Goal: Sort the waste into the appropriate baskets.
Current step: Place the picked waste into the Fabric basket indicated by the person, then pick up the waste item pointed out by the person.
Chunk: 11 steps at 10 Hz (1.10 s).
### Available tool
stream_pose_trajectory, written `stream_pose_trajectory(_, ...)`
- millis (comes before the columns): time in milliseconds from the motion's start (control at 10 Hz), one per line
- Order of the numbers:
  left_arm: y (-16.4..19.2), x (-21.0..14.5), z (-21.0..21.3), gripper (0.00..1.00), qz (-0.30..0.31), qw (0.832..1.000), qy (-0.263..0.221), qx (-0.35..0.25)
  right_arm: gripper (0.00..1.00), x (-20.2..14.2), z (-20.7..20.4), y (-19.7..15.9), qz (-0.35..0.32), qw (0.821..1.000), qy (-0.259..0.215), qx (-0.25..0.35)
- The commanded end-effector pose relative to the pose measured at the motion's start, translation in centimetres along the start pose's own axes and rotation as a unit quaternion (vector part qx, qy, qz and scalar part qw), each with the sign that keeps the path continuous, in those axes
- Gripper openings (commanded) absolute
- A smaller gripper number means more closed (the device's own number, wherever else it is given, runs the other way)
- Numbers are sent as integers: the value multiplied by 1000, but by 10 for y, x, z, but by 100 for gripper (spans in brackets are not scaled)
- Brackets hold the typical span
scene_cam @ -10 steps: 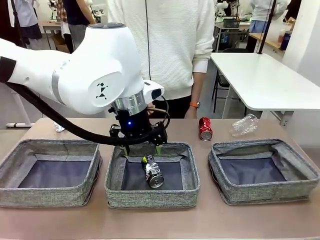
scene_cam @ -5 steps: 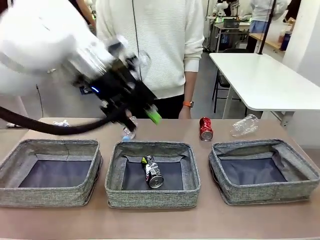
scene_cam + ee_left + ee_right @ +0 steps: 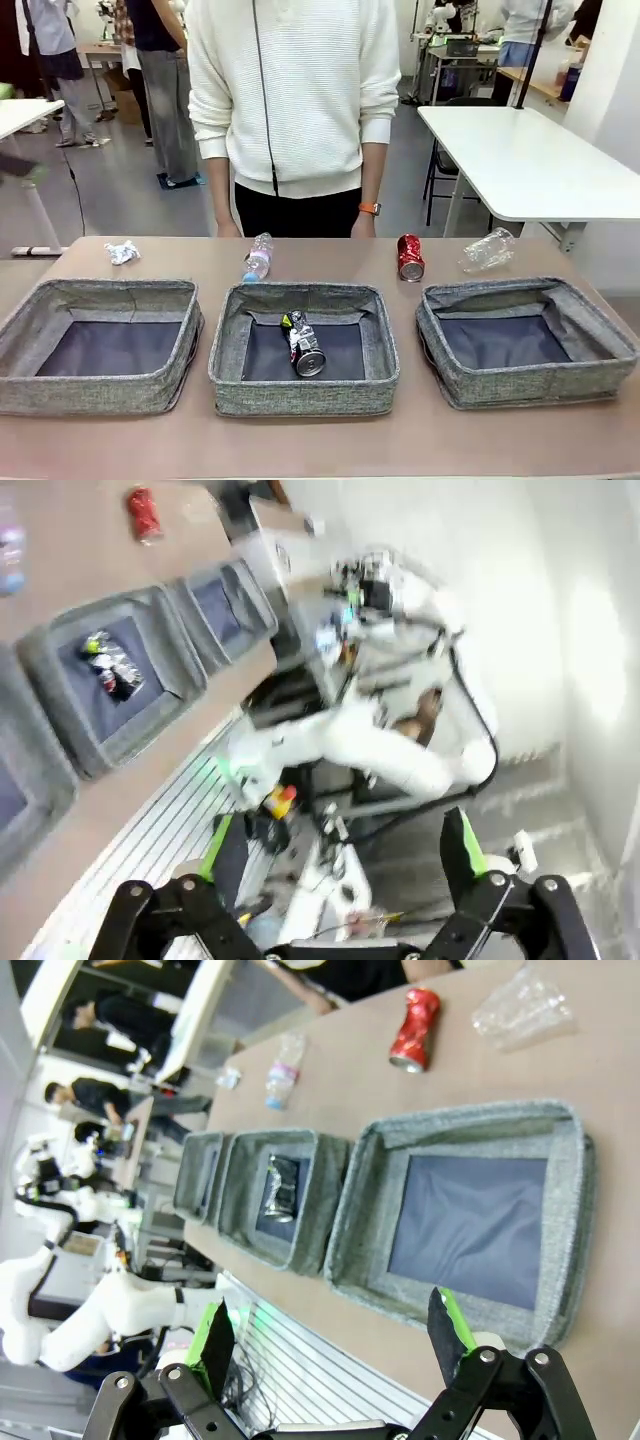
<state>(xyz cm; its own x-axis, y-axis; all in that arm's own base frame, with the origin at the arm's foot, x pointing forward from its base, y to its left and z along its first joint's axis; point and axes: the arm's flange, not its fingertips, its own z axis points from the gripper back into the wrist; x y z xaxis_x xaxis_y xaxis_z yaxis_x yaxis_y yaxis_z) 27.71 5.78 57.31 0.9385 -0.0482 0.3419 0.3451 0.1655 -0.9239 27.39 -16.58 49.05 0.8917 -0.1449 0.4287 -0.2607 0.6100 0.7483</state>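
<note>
While both grippers gape, one can lies binned

Lying on its side, the dented black-silver can [image 3: 303,344] is all that sits in the middle grey woven-fabric basket [image 3: 300,398]. Beside it, the left basket [image 3: 100,393] and right basket [image 3: 530,388] show bare dark bottoms. Just behind the middle basket lies a clear plastic bottle with blue cap [image 3: 257,258]; behind and rightward, a red can [image 3: 411,257] and crushed clear bottle [image 3: 488,249]; leftward, a crumpled white paper wad [image 3: 122,252]. The left gripper [image 3: 345,825] and right gripper [image 3: 330,1305] are spread wide, grasping nothing.
</note>
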Motion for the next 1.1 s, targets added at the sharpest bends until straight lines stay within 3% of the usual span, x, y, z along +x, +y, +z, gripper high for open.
stream_pose_trajectory(0, 35, -38, 18, 100, 41, 992, -94, -70, 100, 2, -1, 1, 11, 1000, -9, 8)
stream_pose_trajectory(100, 55, -57, 19, 100, 83, 989, -113, -41, 100, 2, -1, 1, 11, 1000, -9, 8)
stream_pose_trajectory(200, 70, -61, 17, 100, 118, 988, -94, -39, 100, 2, -1, 1, 11, 1000, -9, 8)
stream_pose_trajectory(300, 50, -49, 40, 100, 72, 993, -89, -34, 100, 2, -1, 1, 11, 1000, -9, 8)
stream_pose_trajectory(1000, 50, -49, 40, 100, 72, 993, -89, -34, 100, 2, -1, 1, 11, 1000, -9, 8)
